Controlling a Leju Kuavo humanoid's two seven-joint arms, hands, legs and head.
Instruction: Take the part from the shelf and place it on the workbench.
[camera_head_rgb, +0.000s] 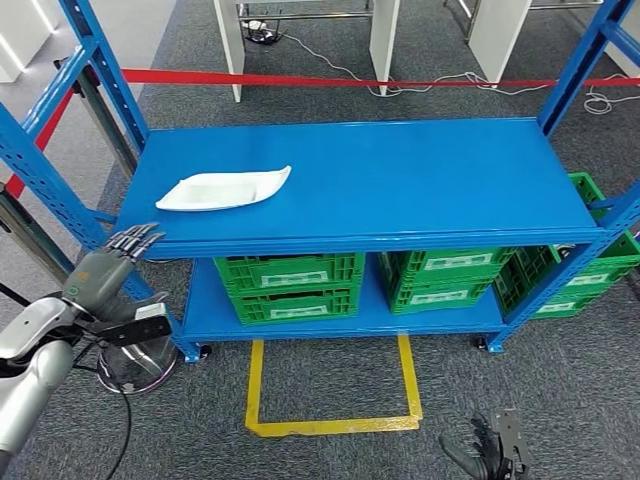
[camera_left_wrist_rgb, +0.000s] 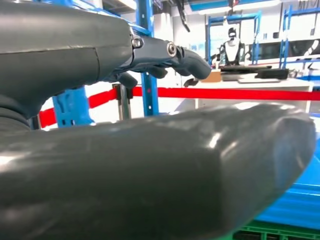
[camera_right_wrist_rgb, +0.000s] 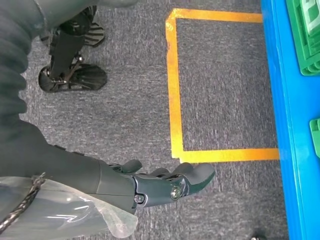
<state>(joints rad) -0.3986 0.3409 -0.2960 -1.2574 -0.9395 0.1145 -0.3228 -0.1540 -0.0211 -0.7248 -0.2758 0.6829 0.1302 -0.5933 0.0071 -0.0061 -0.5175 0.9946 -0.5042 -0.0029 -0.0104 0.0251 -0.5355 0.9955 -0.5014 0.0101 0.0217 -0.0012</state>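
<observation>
A long white curved part (camera_head_rgb: 223, 189) lies flat on the left half of the blue shelf's top board (camera_head_rgb: 423, 180). My left hand (camera_head_rgb: 113, 262) is raised at the shelf's front left corner, below and to the left of the part, fingers stretched out and apart, holding nothing. The left wrist view shows the thick thumb (camera_left_wrist_rgb: 158, 175) and the straight fingers (camera_left_wrist_rgb: 170, 54) with nothing between them. My right hand (camera_head_rgb: 494, 450) hangs low near the floor at the lower right; in the right wrist view its fingers (camera_right_wrist_rgb: 170, 182) are loosely extended and empty above the carpet.
Green crates (camera_head_rgb: 290, 285) fill the lower shelf, with more (camera_head_rgb: 445, 275) to the right. A yellow taped square (camera_head_rgb: 332, 395) marks the carpet in front of the shelf. A red barrier tape (camera_head_rgb: 340, 82) runs behind. Blue uprights (camera_head_rgb: 41, 165) flank the shelf.
</observation>
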